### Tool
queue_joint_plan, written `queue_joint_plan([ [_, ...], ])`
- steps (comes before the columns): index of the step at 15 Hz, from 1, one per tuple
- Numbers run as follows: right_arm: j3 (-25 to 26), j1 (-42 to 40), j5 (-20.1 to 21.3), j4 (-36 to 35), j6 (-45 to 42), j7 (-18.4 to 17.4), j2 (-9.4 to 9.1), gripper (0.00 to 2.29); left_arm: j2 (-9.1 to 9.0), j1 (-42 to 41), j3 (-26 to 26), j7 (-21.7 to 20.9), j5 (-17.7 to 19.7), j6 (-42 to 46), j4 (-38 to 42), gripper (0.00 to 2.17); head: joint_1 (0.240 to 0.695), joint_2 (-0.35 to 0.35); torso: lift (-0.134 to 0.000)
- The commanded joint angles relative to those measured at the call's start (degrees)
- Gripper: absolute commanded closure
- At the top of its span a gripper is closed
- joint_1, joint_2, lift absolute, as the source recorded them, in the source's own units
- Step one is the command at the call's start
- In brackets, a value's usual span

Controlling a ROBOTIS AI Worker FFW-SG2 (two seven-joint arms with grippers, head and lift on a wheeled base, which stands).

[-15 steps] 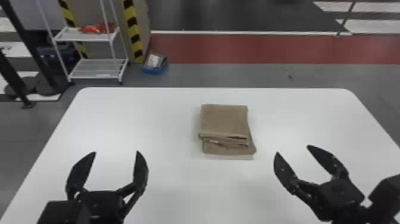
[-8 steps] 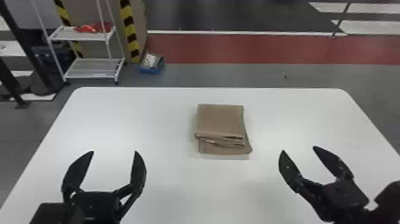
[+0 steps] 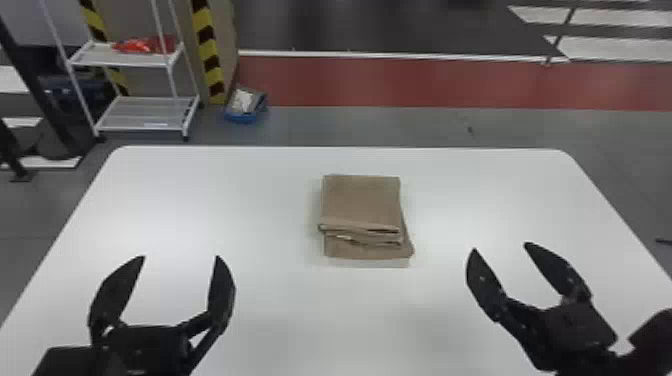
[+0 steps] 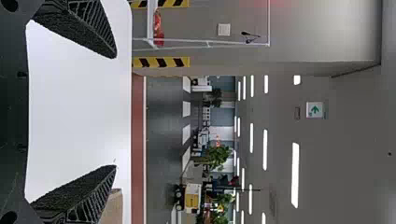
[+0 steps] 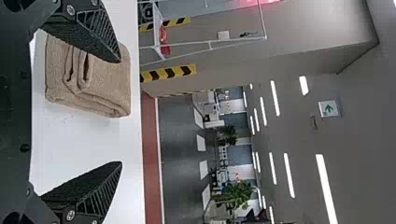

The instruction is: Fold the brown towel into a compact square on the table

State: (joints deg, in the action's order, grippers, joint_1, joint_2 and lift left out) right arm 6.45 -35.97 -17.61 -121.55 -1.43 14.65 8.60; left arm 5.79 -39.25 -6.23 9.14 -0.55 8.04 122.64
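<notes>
A green arrow (image 4: 315, 109) is marking a white sign (image 4: 314, 110) overhead, its mounting showing too unclearly to tell.

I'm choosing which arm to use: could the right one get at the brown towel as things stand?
Probably yes: the right gripper is open to the right of the brown towel, and nothing appears to stand between them.

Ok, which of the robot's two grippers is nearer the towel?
The right gripper. In the head view, its gap to the brown towel is narrower than that of the left gripper, and its wrist view shows more of the towel.
</notes>
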Motion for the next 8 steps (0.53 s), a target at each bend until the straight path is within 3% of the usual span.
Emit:
queue_joint_plan([
  [1,0.23,0.02,-0.32,0.00,-0.19,-0.06,-0.07,0.11,0.01,-0.13,0.16,0.18,-0.25,0.61,0.14,0.03,0.695,-0.048,-0.111],
  [8,0.49,0.37,-1.37,0.18,-0.01,-0.06,-0.60,0.11,0.01,-0.39,0.34,-0.09,-0.16,1.49,0.23,0.03,0.695,-0.053,-0.111],
])
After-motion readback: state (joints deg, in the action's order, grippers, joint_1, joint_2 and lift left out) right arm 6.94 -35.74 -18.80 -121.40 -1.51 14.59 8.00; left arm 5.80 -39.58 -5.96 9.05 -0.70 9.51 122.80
